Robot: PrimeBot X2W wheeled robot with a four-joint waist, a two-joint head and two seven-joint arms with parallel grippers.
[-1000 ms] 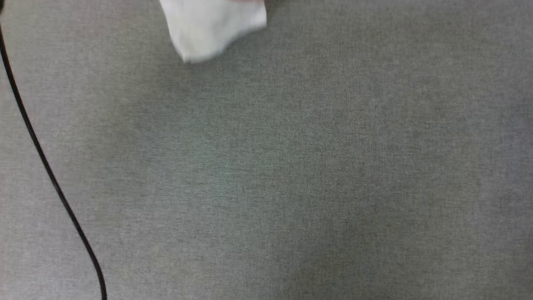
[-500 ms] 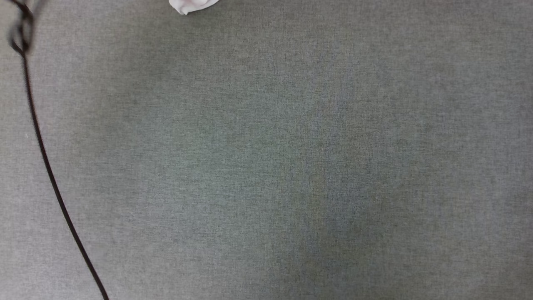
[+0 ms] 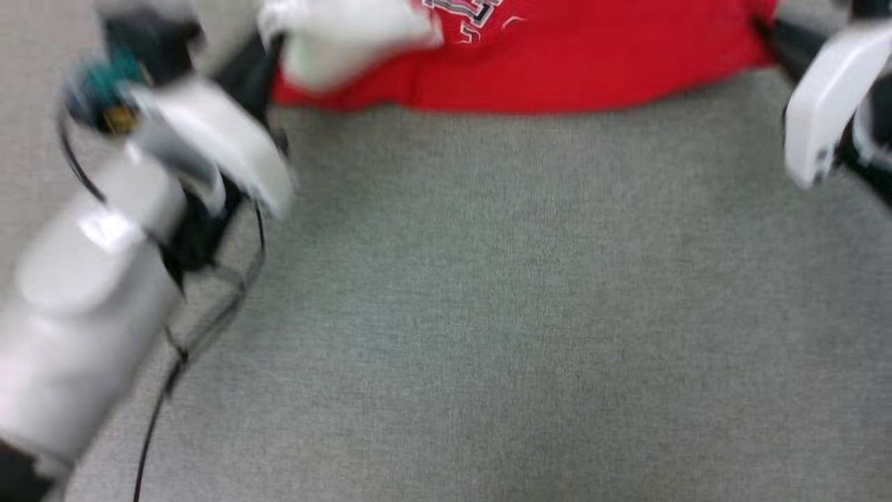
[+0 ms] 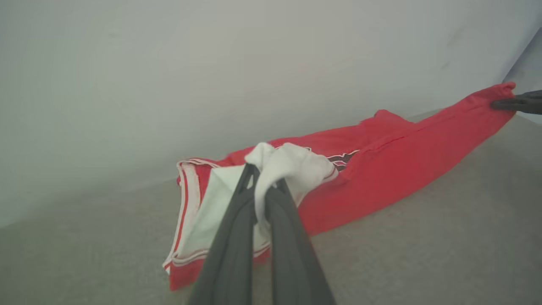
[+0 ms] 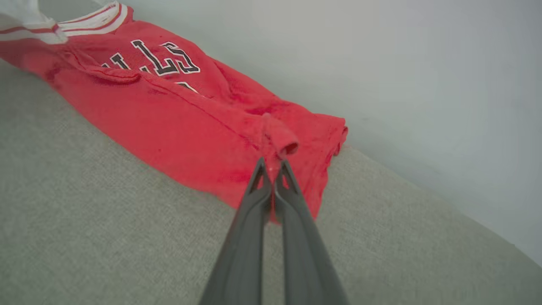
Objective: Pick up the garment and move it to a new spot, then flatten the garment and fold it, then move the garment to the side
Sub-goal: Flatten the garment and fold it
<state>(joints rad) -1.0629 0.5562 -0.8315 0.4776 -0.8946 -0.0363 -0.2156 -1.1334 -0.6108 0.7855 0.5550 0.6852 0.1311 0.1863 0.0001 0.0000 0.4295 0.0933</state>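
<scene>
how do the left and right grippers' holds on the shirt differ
The left gripper pinches bunched white sleeve fabric; the right gripper pinches a red fold. The left gripper holds the striped-trim end of the garment, the right gripper the plain red end. Both are shut on it.

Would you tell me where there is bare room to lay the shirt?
The grey surface nearer than the garment lies bare, between left arm and right arm. The far edge is crowded: left gripper and right gripper both clamp the garment there.

the garment [image 3: 557,70] is red, white-sleeved, with striped trim.
</scene>
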